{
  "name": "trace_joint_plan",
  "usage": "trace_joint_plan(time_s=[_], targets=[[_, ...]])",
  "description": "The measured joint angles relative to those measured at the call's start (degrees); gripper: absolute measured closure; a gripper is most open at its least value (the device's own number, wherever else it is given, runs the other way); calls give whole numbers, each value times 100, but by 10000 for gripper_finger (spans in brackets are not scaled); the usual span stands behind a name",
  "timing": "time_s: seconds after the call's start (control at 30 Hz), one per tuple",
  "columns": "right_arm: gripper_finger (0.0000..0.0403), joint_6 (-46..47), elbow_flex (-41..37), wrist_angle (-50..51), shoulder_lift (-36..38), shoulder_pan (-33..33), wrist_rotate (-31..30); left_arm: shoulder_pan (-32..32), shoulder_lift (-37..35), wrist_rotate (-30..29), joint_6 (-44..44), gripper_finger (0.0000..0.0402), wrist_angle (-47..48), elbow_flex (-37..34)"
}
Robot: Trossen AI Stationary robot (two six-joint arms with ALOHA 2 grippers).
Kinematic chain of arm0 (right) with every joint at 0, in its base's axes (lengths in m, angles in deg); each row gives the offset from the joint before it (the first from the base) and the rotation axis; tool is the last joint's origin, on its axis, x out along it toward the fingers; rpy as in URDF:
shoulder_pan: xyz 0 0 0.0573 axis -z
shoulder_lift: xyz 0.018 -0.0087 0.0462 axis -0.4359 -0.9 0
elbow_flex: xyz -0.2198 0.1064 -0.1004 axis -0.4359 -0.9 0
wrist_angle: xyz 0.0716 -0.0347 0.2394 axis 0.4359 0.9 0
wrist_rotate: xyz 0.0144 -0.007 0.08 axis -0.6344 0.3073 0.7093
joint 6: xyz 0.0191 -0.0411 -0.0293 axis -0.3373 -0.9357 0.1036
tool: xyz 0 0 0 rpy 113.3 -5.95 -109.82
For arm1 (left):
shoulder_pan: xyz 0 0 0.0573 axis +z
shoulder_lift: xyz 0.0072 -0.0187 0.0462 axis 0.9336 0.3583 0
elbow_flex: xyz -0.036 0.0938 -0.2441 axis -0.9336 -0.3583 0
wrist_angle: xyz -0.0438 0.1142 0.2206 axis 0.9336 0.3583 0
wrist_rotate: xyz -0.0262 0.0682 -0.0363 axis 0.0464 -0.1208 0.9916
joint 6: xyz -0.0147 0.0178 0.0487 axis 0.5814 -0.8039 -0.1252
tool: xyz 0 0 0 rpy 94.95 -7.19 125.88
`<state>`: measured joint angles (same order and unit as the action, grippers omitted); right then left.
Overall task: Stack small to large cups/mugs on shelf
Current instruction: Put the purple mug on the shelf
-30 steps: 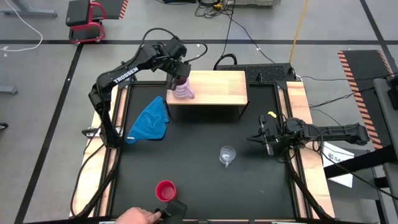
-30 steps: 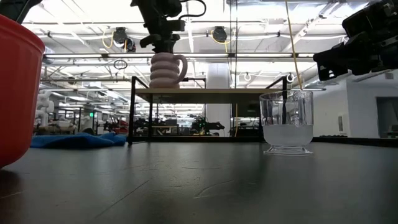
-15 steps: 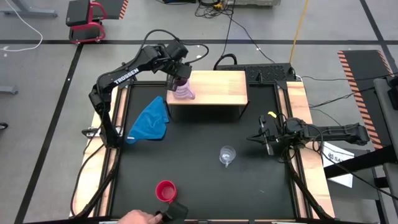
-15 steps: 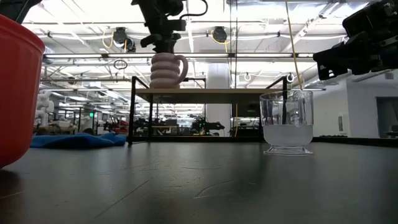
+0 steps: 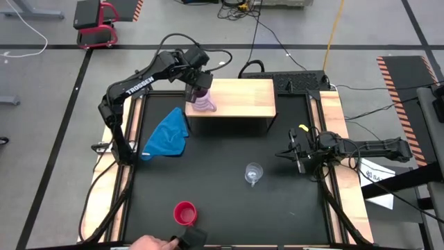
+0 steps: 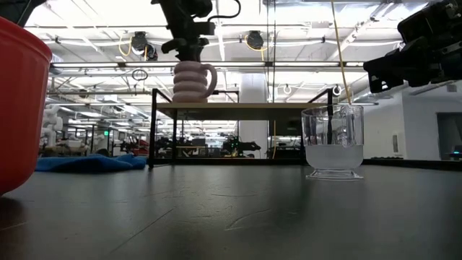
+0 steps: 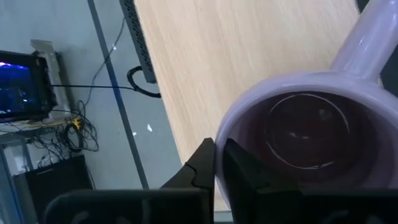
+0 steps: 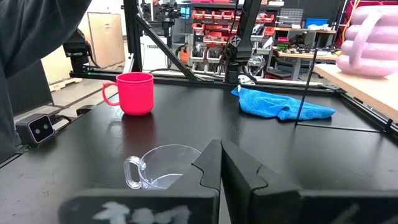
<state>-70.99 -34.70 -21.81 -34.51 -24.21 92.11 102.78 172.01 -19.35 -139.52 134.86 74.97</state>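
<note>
The left gripper (image 5: 199,88) hides part of the ribbed lilac mug (image 5: 205,103) and pinches its rim with nearly closed fingers. The mug stands on the shelf's (image 5: 243,97) left front corner. "TROSSEN" is on the left arm. The right gripper (image 5: 297,154), closed and empty, waits near the table's right edge, beside the glass cup (image 5: 254,172). The red mug (image 5: 184,212) is at the front edge.

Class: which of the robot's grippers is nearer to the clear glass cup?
Right. The right gripper waits just beside the clear glass cup; the left gripper is far off at the lilac mug on the shelf.
</note>
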Motion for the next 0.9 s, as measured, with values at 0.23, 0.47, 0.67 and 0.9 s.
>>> trace_joint_plan(time_s=[0.23, 0.47, 0.67, 0.9], targets=[[403, 2, 0, 0, -2, 0, -2, 4, -148, 63, 63, 330, 57, -7], [403, 71, -1, 0, 0, 0, 0, 0, -151, 145, 101, 321, -1, -7], [403, 150, 1, 0, 0, 0, -1, 0, -159, 147, 140, 319, -38, 2], [403, 150, 0, 0, -1, 0, 0, -2, -167, -159, 140, 318, -38, 2]])
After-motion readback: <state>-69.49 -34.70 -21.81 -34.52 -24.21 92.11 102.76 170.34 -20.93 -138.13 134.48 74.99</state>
